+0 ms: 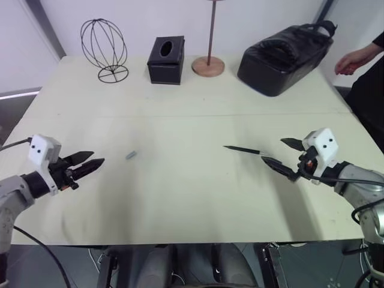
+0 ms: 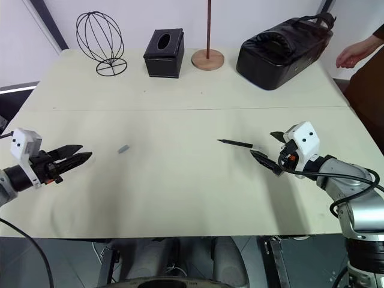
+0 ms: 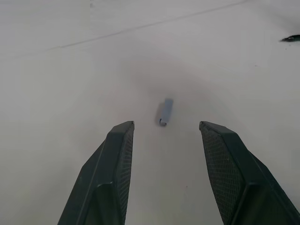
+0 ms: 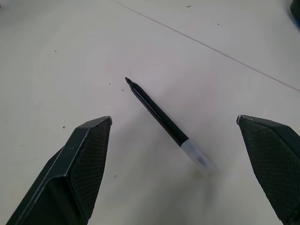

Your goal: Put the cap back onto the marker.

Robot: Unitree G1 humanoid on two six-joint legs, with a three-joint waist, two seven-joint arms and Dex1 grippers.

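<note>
A pale worktop stretches wide beneath two robot arms, its middle bare but for two small things. The cap, a tiny grey cylinder, lies flat left of centre, well in from every edge. The left gripper hangs just to the cap's left, over the near-left part of the worktop, its two black fingers spread apart and holding nothing; in the left wrist view the cap sits on the bare surface just beyond the gap between the fingertips.

The marker, thin and black with a light-grey end, lies flat right of centre, uncapped tip toward the left, grey end toward the right. The right gripper hovers at that grey end, its fingers set wide and empty, one to either side of the marker in the right wrist view. Cap and marker lie well apart, with open worktop between them.

Along the far edge stand a wire globe-shaped frame, a black tissue box, a round wooden base with a pole and a black bag. A person's hand shows past the far-right corner.
</note>
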